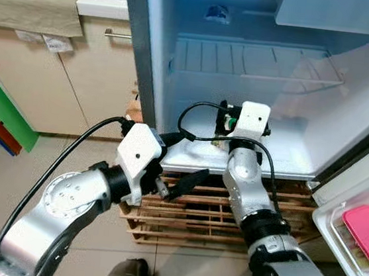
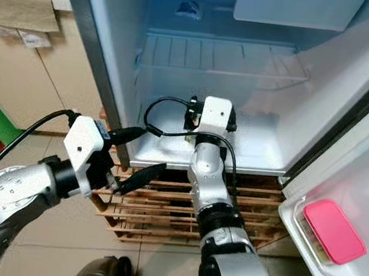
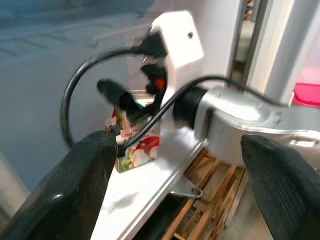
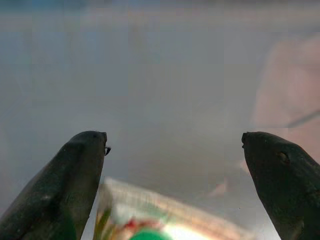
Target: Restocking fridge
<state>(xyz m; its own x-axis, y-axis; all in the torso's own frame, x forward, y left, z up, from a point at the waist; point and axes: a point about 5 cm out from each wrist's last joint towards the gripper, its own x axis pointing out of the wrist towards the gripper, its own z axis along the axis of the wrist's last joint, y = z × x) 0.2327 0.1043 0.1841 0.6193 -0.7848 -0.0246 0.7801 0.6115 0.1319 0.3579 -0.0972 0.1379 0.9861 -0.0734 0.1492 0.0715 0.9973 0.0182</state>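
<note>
While the fridge (image 1: 155, 55) stands open in a tiled kitchen, the robot's right gripper (image 4: 175, 185) reaches onto the white floor of the compartment (image 2: 256, 156), its two black fingers (image 4: 75, 185) spread wide and clear of a small carton (image 3: 136, 145) printed in red, green and white. That carton stands upright on the compartment floor near the front lip, directly below the parted fingers; in the right wrist view its top (image 4: 165, 225) lies between them, blurred, and whether either finger touches it cannot be told. A black cable (image 1: 197, 116) loops from the right wrist's white camera housing (image 1: 250, 119).

Outside the cabinet, the left gripper (image 1: 186, 183) hangs at the level of the fridge's lower edge, over the wooden slatted pallet (image 1: 202, 216) on which the appliance sits, its fingers apart and holding nothing. Higher inside, a wire shelf (image 1: 259, 63) spans the compartment, and a small dark object (image 1: 217, 12) rests near the back wall above it. At the robot's right, the open door's shelf (image 2: 295, 220) carries a flat pink container (image 2: 334, 230). To the left, beige cupboards (image 1: 50, 89) with a cloth-draped counter (image 1: 33, 1) line the wall above pale floor tiles (image 1: 6, 178), beside green, red and blue panels (image 1: 4, 114).
</note>
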